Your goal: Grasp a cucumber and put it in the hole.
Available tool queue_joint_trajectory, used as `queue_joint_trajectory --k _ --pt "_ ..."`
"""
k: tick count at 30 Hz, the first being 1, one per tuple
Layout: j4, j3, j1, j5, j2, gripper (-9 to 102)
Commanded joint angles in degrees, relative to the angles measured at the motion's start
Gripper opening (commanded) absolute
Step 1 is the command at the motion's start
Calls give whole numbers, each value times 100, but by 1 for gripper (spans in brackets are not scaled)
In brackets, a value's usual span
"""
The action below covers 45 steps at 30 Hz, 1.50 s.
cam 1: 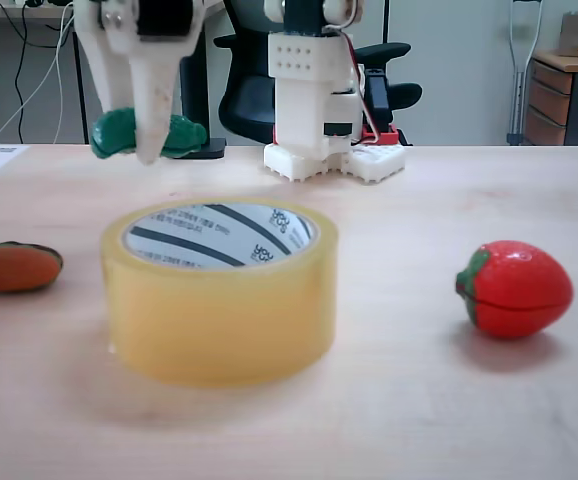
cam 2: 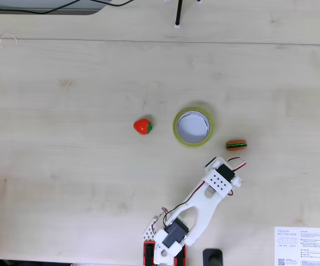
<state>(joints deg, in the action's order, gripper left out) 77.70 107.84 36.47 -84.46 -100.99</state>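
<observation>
The dark-green cucumber [cam 1: 186,136] hangs in the air, held crosswise with my gripper [cam 1: 148,150] shut on it. It is up and to the left of the yellowish tape roll [cam 1: 219,315] in this fixed view, behind its far rim. The roll's hole [cam 1: 219,236] faces up, showing a white core with black stripes. In the fixed view from above, the gripper [cam 2: 211,164] sits just below and right of the roll [cam 2: 177,131], outside the hole [cam 2: 193,126]. The arm covers the cucumber there.
An orange-brown toy burger with a green and black stripe lies on one side of the roll, a red strawberry toy [cam 1: 514,290] [cam 2: 143,126] on the other. The arm's base [cam 2: 165,244] stands at the table edge beside a printed sheet [cam 2: 304,246].
</observation>
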Motion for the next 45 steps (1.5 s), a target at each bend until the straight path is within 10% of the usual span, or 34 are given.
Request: queue_joint_trajectory --k 1,23,45 --pt "439 -984 -185 -88 -457 4" --pt "686 -1731 -2408 -88 -466 5" --pt "-721 -2312 -2593 -53 1046 5"
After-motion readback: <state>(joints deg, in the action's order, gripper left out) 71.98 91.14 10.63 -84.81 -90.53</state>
